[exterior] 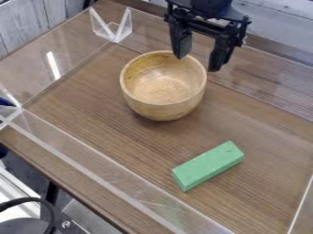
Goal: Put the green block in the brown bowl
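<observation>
The green block (207,165) lies flat on the wooden tabletop at the lower right, angled diagonally. The brown bowl (164,84) stands upright in the middle of the table, its inside bare. My gripper (203,54) hangs over the bowl's far right rim, pointing down, its two dark fingers (181,41) spread apart with nothing between them. It is open and well away from the block.
A clear plastic wall (73,137) borders the work area along the left and front. A small clear bracket (110,27) stands at the back left. Bare wood lies between the bowl and the block.
</observation>
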### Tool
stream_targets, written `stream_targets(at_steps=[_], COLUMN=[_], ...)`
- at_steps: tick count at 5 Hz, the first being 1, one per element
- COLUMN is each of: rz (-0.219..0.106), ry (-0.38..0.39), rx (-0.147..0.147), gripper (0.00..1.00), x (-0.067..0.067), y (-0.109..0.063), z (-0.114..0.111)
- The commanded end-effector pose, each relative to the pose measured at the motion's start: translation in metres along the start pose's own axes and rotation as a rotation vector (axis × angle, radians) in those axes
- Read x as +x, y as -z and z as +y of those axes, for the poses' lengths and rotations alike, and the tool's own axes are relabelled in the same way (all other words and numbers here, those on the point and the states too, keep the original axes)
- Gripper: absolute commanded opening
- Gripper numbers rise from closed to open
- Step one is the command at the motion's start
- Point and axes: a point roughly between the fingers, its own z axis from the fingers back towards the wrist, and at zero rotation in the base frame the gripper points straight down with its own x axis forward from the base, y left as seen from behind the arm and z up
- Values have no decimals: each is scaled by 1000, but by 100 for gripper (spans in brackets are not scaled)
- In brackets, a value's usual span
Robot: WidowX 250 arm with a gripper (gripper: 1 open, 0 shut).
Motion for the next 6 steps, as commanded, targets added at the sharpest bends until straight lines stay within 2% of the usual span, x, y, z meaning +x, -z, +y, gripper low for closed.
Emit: stream_targets(at_steps=[1,2,3,5,6], rz=[23,28,22,19,12], ry=[49,223,397,723,767], rx=[0,0,-4,7,13], gripper=[100,100,100,100,100], x=[-7,-28,-43,-64,-67], y=[9,17,26,54,66], z=[-5,-19,-32,-59,-65])
